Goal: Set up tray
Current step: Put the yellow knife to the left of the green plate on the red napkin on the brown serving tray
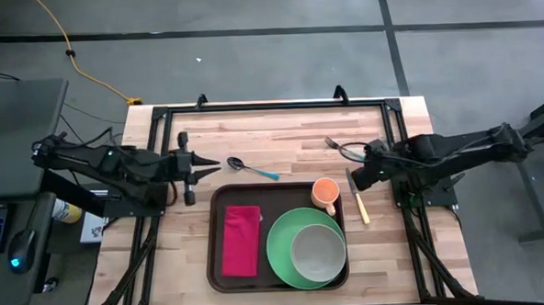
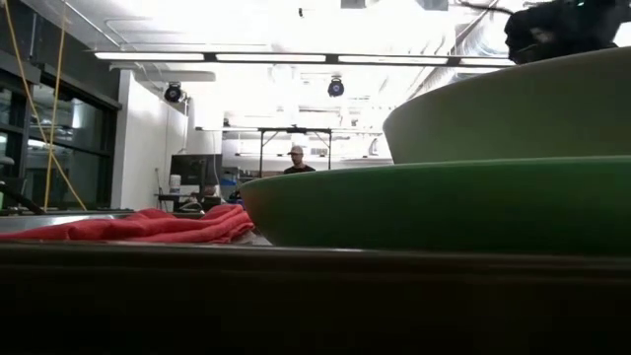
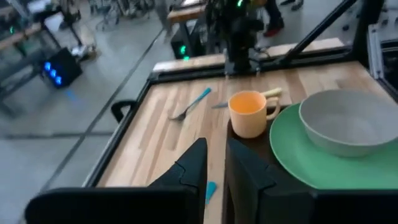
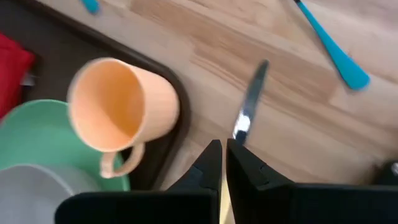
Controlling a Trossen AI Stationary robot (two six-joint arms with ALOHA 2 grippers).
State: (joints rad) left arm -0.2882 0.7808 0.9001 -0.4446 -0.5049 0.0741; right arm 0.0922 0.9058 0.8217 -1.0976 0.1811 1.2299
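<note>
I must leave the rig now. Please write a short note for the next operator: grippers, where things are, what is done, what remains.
Left gripper: slightly open, empty, beside the spoon.
Right gripper: shut, empty, over the knife.
On the tray: red napkin, green plate with grey bowl, orange cup.
Left to do, probably: spoon, knife and fork lie on the table.

Tray [image 1: 216, 265]: sat on the table [image 1: 280, 134], at its near middle.
Napkin [image 1: 241, 239]: lay in the tray, on its left side.
Plate [image 1: 281, 249]: lay in the tray, right of the napkin.
Bowl [image 1: 318, 252]: sat on the plate.
Cup [image 1: 325, 193]: stood in the tray's far right corner.
Knife [image 1: 358, 200]: lay on the table, just right of the tray.
Spoon [image 1: 252, 168]: lay behind the tray.
Fork [image 1: 343, 148]: lay behind the cup.
</note>
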